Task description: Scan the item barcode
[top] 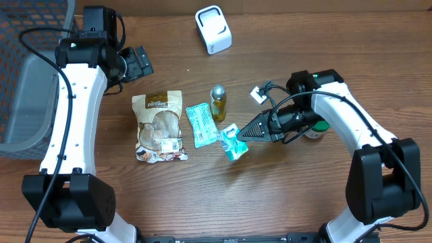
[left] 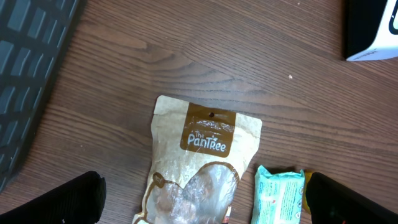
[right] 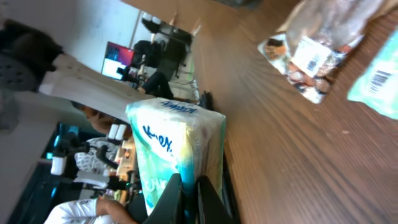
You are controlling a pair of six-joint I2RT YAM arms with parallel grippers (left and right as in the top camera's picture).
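Observation:
A small teal and white tissue pack is pinched at one edge by my right gripper, which is shut on it just above the table's middle. The white barcode scanner stands at the far edge, well away from the pack. Near the back left, my left gripper hangs wide open over the top of a tan Pantree snack pouch, holding nothing. No barcode on the tissue pack shows in any view.
A teal packet lies right of the pouch, with a small yellow bottle standing behind it. A green-capped item sits under the right arm. A dark mesh basket fills the left edge.

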